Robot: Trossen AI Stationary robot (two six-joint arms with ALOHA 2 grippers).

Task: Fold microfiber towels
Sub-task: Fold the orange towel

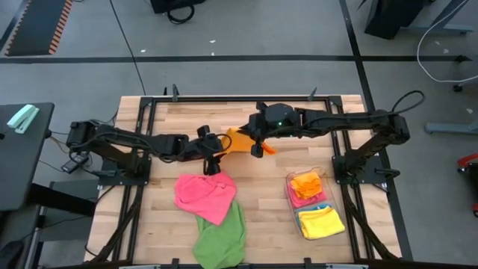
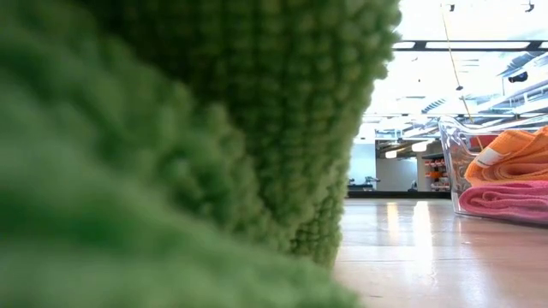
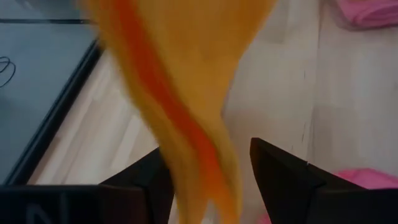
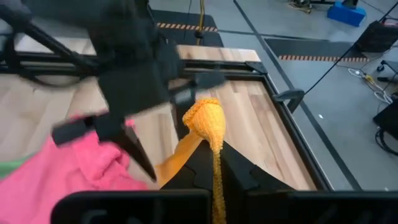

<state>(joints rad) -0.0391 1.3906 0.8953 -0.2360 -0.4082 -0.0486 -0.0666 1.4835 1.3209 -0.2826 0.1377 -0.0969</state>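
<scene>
Both arms meet over the far middle of the wooden table. Orange towel hangs from right gripper, between the open fingers of left gripper. Pink towel lies crumpled below them, overlapping green towel at the near edge. Clear bin at right holds folded orange, pink and yellow towels.

A pale wooden table top sits in a black metal frame on a grey concrete floor crossed by dark lines. An orange-and-black striped mat lies at the far left, black cables trail over the floor, and a dark side table stands to the left. In the low view, long ceiling lights glow over a bright hall.
</scene>
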